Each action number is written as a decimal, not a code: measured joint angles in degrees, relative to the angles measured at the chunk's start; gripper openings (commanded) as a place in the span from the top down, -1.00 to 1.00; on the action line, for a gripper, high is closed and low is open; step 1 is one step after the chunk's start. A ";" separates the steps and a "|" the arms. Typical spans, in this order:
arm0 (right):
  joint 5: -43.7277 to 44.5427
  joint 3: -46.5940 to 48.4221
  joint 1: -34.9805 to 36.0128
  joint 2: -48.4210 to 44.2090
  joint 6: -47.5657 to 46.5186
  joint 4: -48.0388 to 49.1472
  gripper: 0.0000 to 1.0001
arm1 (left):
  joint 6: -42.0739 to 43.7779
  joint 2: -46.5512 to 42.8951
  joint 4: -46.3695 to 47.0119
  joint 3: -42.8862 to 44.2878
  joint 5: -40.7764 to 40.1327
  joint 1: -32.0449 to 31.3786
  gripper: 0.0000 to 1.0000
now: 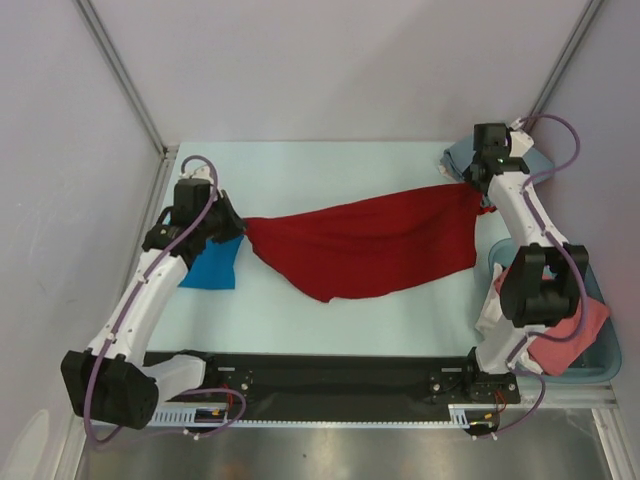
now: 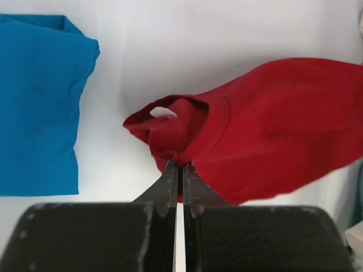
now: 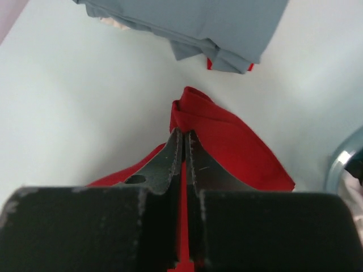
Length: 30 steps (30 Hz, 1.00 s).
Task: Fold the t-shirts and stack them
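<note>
A crimson red t-shirt (image 1: 370, 245) hangs stretched between my two grippers across the middle of the table. My left gripper (image 1: 238, 222) is shut on its left end, pinching cloth near the collar (image 2: 181, 161). At the far right my right gripper (image 1: 478, 190) is shut on the shirt's other end (image 3: 184, 133), and red cloth shows between its fingers. A folded bright blue t-shirt (image 1: 213, 265) lies on the table under the left arm; the left wrist view shows that blue t-shirt (image 2: 39, 107) at its left. A grey-blue t-shirt (image 3: 193, 25) lies just beyond the right gripper.
A blue bin (image 1: 598, 372) at the right edge holds salmon-pink (image 1: 575, 330) and white cloth, partly hidden by the right arm. Grey-blue cloth (image 1: 460, 160) sits in the far right corner. Walls close the table at back and sides.
</note>
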 measured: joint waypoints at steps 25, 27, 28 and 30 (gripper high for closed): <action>-5.79 -7.74 5.25 -50.01 -2.97 -12.66 1.00 | 9.79 -22.75 -28.17 30.25 2.95 1.70 1.00; -5.53 -5.42 5.25 -47.32 -3.34 -13.29 1.00 | 9.79 -21.24 -27.96 31.74 3.48 1.70 0.99; -5.42 -4.24 5.25 -44.87 -3.58 -13.27 1.00 | 9.70 -20.17 -27.28 31.52 3.85 1.70 0.99; -5.27 -2.95 5.25 -39.15 -3.93 -11.98 1.00 | 9.49 -16.92 -24.96 30.23 4.20 1.70 0.99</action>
